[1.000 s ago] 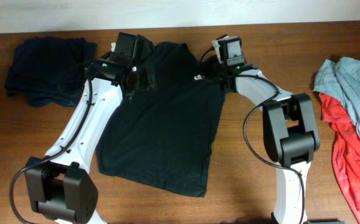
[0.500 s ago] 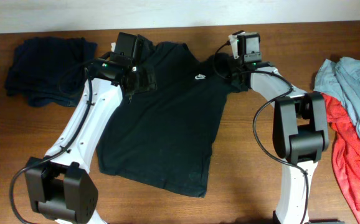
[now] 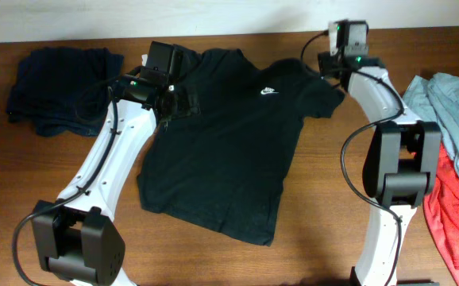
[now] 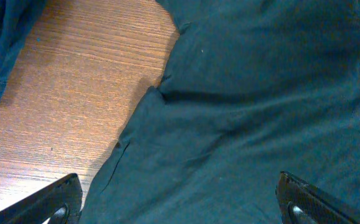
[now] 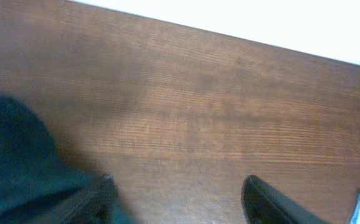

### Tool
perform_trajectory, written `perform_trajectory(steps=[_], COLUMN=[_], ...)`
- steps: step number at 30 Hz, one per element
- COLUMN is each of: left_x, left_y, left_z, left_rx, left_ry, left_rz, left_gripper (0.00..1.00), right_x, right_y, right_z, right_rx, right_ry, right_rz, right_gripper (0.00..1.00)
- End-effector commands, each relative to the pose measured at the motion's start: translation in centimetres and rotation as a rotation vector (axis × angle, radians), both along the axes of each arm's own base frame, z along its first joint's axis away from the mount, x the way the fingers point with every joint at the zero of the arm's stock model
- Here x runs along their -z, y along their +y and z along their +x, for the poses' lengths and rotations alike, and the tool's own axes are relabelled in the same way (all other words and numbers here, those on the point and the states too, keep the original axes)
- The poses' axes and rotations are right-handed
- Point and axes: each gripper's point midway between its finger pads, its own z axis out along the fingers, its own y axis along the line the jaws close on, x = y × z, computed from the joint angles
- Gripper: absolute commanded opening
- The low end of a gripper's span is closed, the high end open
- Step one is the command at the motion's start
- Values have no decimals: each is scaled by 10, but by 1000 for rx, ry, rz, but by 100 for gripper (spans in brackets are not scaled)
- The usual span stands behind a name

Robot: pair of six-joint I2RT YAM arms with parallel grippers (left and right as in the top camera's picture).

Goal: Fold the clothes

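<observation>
**A:** How does the left gripper (image 4: 180,208) stand?

**B:** Spread wide, with one of its fingers (image 4: 58,202) at each lower corner of its wrist view and nothing between them. It hangs over the black T-shirt (image 3: 229,151), above the shoulder and sleeve on that side. The cloth there is creased into a ridge just beside bare wood.

**A:** And the right gripper (image 5: 180,199)?

**B:** Parted too, and holding nothing. Bare table (image 5: 217,112) shows between its two tips. A lump of the black fabric lies against the left-hand tip in its wrist view, but I cannot tell whether they touch. From overhead, this gripper sits near the far edge, just beyond the shirt's right sleeve.

**A:** Where does the shirt lie?

**B:** It lies mid-table between the two arms, front up, with the white logo (image 3: 268,91) showing on the chest. The collar points to the far edge and the hem toward the arm bases, the whole body slanting a little. The right sleeve is bunched up.

**A:** And the other clothes?

**B:** A dark navy heap (image 3: 55,87) lies at the far left, well apart from the shirt. At the right edge a grey-blue garment (image 3: 452,111) lies crumpled, partly over a red garment (image 3: 452,214).
</observation>
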Motion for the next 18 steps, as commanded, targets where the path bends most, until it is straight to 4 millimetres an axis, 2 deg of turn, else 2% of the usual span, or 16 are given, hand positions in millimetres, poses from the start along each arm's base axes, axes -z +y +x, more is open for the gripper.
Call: perform_trajectory(steps=[1, 4, 7, 9, 12, 14, 18], left_x=[5, 5, 5, 5, 5, 5, 5], left_y=[0, 0, 0, 0, 0, 0, 0], left_z=[-1, -1, -1, -1, -1, -1, -1], left_rx=[2, 2, 3, 3, 3, 3, 3], left_ry=[12, 12, 12, 12, 12, 12, 12], left_rz=[-1, -1, -1, -1, -1, -1, -1], left_gripper=[99, 99, 99, 99, 99, 99, 99], right_x=[-72, -88, -82, -71, -55, -40, -5], right_y=[14, 25, 51, 74, 99, 104, 102], right_z=[8, 1, -18, -34, -57, -73, -102], right_rx=[-16, -31, -115, -190, -259, -229, -159], right_ry=[-101, -68, 39, 122, 231, 308, 457], right_rz=[6, 45, 138, 228, 329, 365, 390], right_gripper=[82, 84, 83, 71, 43, 26, 9])
